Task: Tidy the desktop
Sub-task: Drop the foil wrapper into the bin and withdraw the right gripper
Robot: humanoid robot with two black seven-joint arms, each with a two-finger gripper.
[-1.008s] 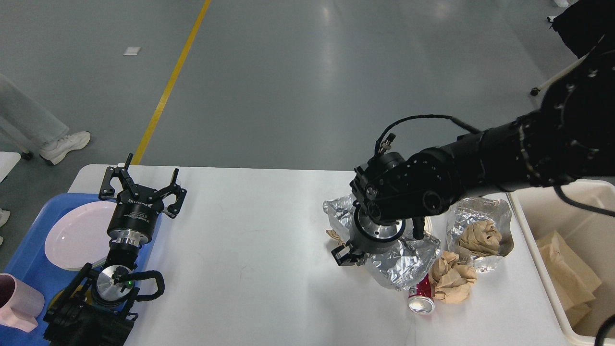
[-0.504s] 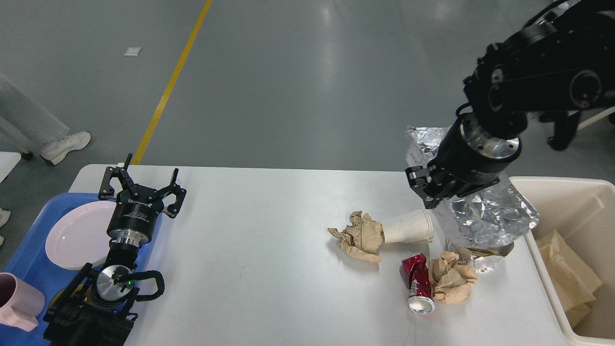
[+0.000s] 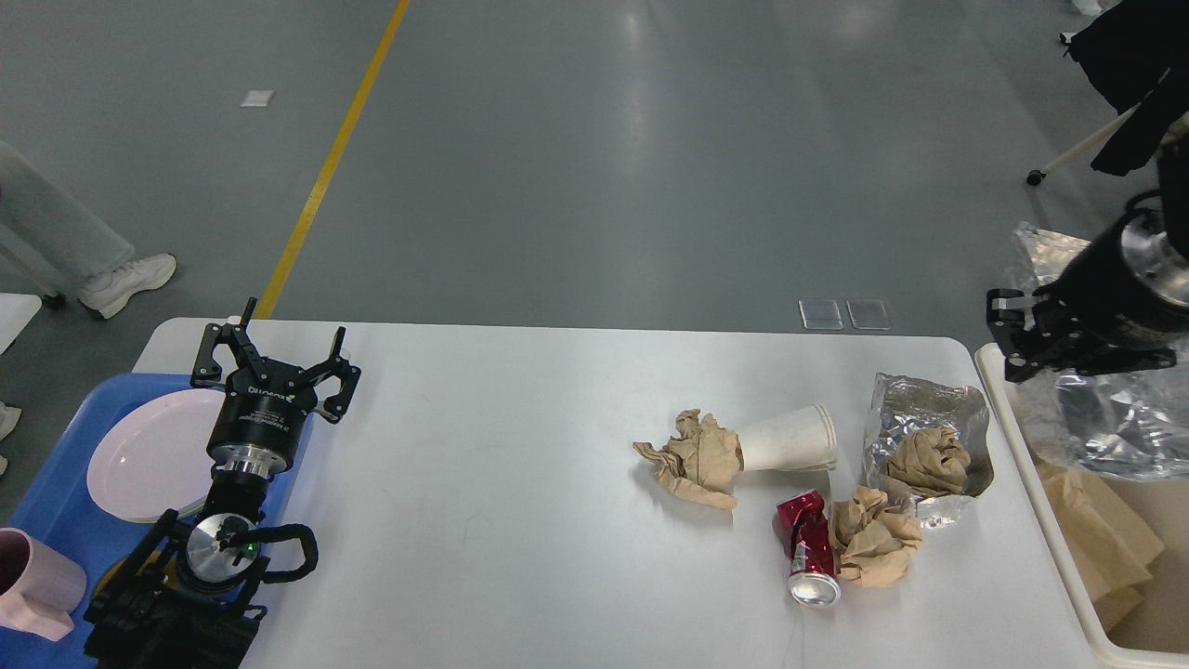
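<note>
One white desktop [image 3: 520,520], rounded corners, filling the lower middle of the head view. Lying on its right half: a white paper cup [image 3: 788,439] on its side, mouth to the right, its base against a crumpled brown paper wad [image 3: 695,457]; a crushed red can [image 3: 806,546], just beside a second brown wad [image 3: 871,537]; an open foil wrapper [image 3: 920,418] cradling a third brown wad [image 3: 924,462]. At the left edge, a blue tray [image 3: 56,502] bearing a white plate [image 3: 149,455] and a pink mug [image 3: 32,585]. Off the right edge, a cream bin [image 3: 1031,465] with brown paper inside. Left gripper [image 3: 274,358] — raised over the tray's right edge, fingers spread wide, nothing between them. Right gripper [image 3: 1017,339] — hanging above the bin's rim, with a sheet of crumpled foil [image 3: 1110,427] draped from it over the bin; the fingers appear closed on the foil, though the grip point itself is dark and partly hidden.
</note>
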